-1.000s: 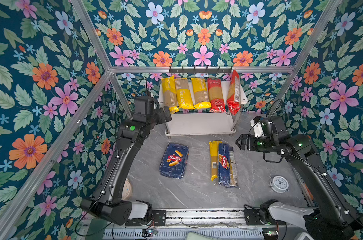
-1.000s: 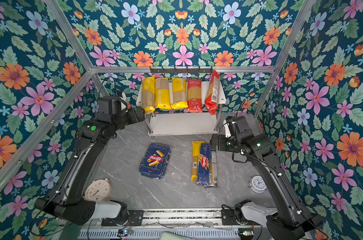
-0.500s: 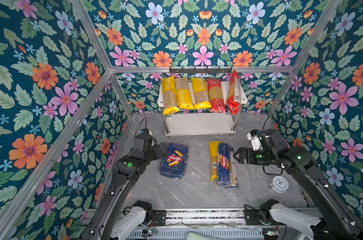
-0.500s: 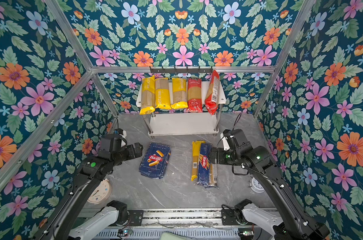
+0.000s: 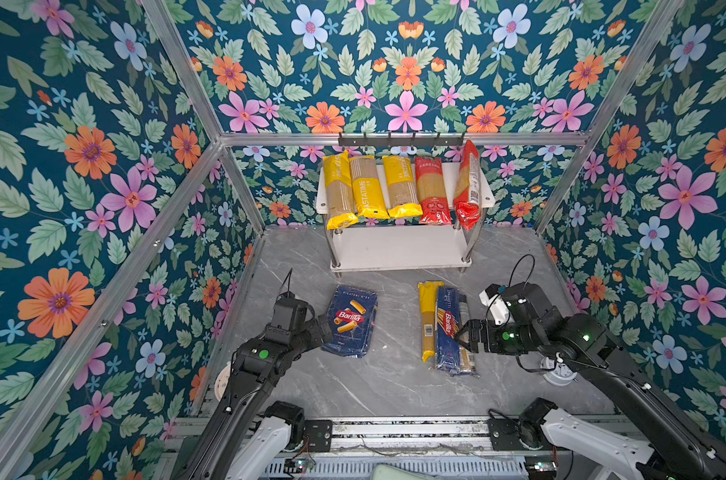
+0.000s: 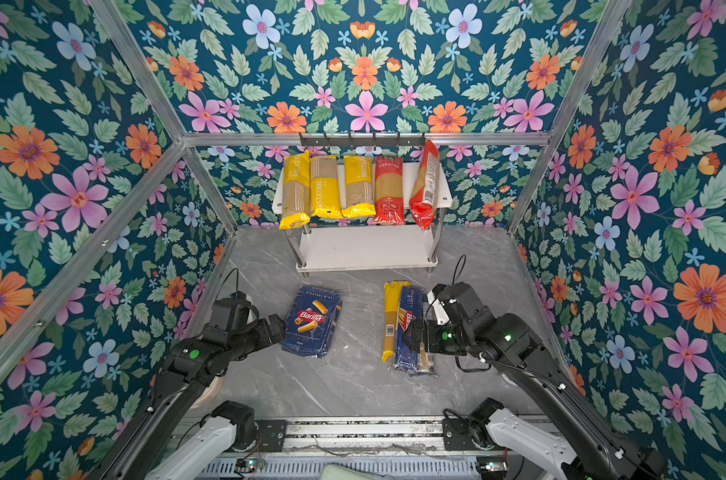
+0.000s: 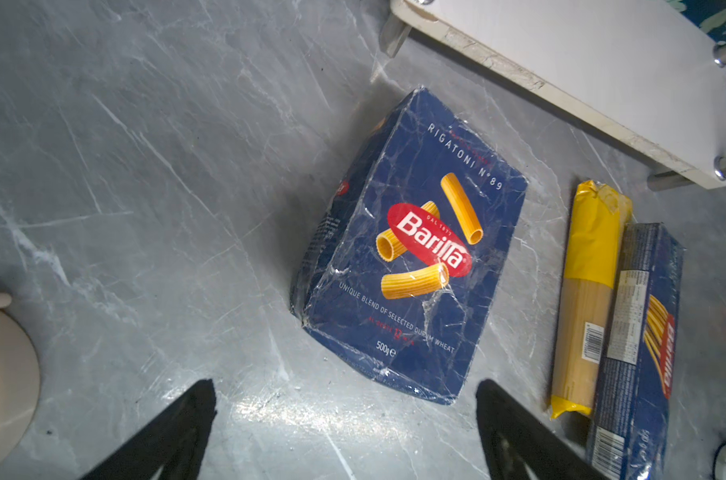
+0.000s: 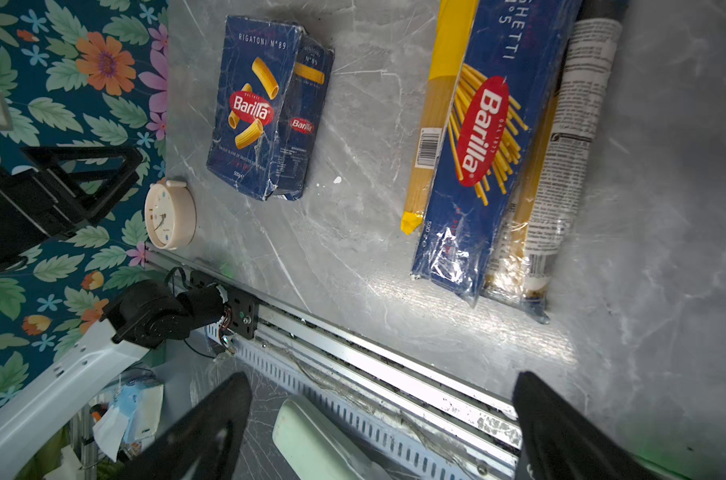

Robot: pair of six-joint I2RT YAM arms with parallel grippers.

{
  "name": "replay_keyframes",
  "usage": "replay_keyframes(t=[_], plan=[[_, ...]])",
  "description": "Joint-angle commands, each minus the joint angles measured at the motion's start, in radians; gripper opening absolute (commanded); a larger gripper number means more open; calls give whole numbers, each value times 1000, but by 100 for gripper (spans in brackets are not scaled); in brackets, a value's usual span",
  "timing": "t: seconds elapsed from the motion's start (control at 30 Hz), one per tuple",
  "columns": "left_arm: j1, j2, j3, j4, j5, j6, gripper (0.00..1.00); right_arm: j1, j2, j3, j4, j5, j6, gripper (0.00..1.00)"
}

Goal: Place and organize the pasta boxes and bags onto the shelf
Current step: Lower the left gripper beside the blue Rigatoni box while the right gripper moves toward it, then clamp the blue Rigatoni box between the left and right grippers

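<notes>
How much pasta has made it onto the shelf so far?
Done: three yellow bags and two red bags sit on the shelf's top board. In hand: nothing; left gripper and right gripper are open. Left: the blue box, plus a yellow bag, blue bag and clear bag on the table.

1. The left arm (image 5: 251,374) slants forward from its base, bent at the elbow, wrist low.
2. The left gripper (image 7: 345,388) holds nothing, and its jaws are spread wide.
3. The right arm (image 5: 594,353) stretches inward, its wrist pointing toward the middle.
4. The right gripper (image 8: 382,378) is likewise empty, with its jaws wide apart.
</notes>
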Motion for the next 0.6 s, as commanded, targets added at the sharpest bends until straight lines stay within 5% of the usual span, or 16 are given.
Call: replay_keyframes(t=[0.0,0.3,0.57], plan=[[2,22,-9,0,-3,-59,99,44,-1,-31,79,-2,63,99],[1,106,9,99,11,-81,99,102,76,-119,271,-65,125,99],[3,233,22,178,29,-47,99,101,281,-4,371,-111,79,99]])
